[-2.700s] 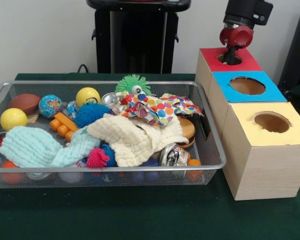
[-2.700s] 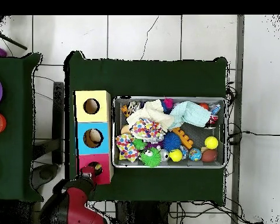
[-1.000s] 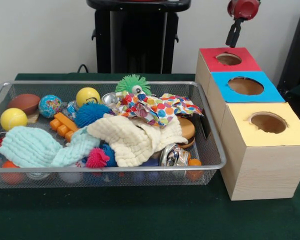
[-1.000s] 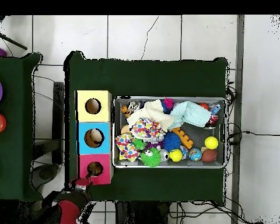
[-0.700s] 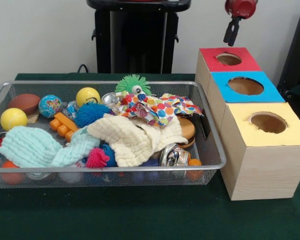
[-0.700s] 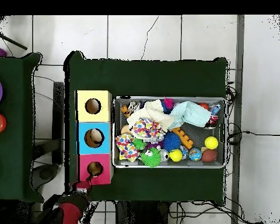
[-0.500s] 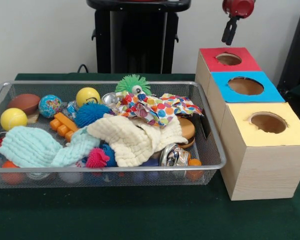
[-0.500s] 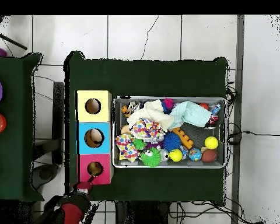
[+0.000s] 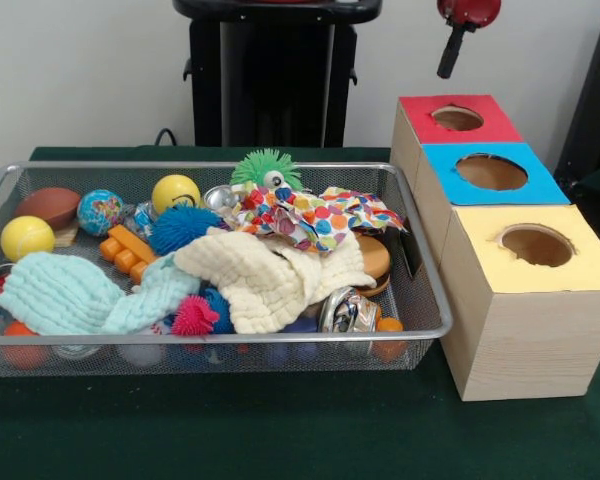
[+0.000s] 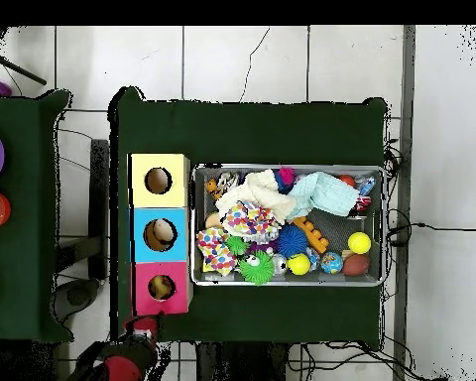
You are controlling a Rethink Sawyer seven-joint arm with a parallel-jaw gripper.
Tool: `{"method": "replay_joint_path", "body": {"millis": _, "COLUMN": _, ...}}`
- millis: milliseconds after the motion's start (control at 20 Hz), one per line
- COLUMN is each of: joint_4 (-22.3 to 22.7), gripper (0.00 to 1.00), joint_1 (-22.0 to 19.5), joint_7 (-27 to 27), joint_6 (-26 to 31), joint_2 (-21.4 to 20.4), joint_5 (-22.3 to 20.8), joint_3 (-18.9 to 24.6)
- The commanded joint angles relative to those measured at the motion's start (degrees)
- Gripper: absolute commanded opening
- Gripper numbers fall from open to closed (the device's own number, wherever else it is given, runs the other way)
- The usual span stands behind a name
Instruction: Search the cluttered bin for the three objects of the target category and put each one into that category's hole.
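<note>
Above and behind the red box, the gripper (image 9: 448,55) hangs high at the top edge of the front view, well clear of the holes; only a red wrist knob and a dark stem pointing down-left show, and it's closed. Nothing visible in it. Overhead puts the gripper (image 10: 143,327) just off the table edge, beside the red box.

Three boxes stand in a row, touching each other, beside the bin:
- red box (image 9: 420,108), nearest the gripper; overhead shows something yellowish inside its hole (image 10: 162,288)
- blue box (image 9: 540,185) in the middle; overhead shows a pale round item in its hole (image 10: 161,234)
- yellow box (image 9: 580,270), last in the row, hole looks empty from both views

The wire mesh bin (image 9: 425,290) sits on the green table cover (image 9: 280,430), just beside the boxes, still packed. Contents seen from the front:
- cream cloth (image 9: 265,275) in the middle, a polka-dot cloth (image 9: 315,215) behind it, a mint cloth (image 9: 65,292) on the left side
- green spiky ball (image 9: 265,166) with googly eyes at the back wall
- blue spiky ball (image 9: 178,227) and a yellow ball (image 9: 175,191) just behind it
- globe ball (image 9: 100,211), brown football (image 9: 48,205), second yellow ball (image 9: 26,238) toward the left end
- orange block (image 9: 128,250) next to the blue spiky ball
- pink spiky ball (image 9: 194,316) at the front, in front of the cloths
- crushed can (image 9: 346,310) at the front right corner

Target category not identifiable from the views.
</note>
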Motion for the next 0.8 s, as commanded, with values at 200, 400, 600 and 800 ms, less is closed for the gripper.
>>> {"method": "replay_joint_path", "body": {"millis": 200, "joint_4": -8.01, "gripper": 0.00, "joint_1": 12.58, "joint_7": -0.76, "joint_6": 25.74, "joint_2": -1.69, "joint_5": -10.33, "joint_3": -23.23}}
{"method": "replay_joint_path", "body": {"millis": 400, "joint_4": -10.17, "gripper": 0.00, "joint_1": 14.01, "joint_7": -1.10, "joint_6": 30.97, "joint_2": -3.84, "joint_5": -15.80, "joint_3": -27.95}}
{"method": "replay_joint_path", "body": {"millis": 600, "joint_4": -10.04, "gripper": 0.00, "joint_1": 12.36, "joint_7": 0.63, "joint_6": 30.06, "joint_2": -4.93, "joint_5": -17.95, "joint_3": -26.48}}
{"method": "replay_joint_path", "body": {"millis": 800, "joint_4": -8.95, "gripper": 0.00, "joint_1": 9.44, "joint_7": 0.59, "joint_6": 28.58, "joint_2": -7.02, "joint_5": -19.60, "joint_3": -24.04}}
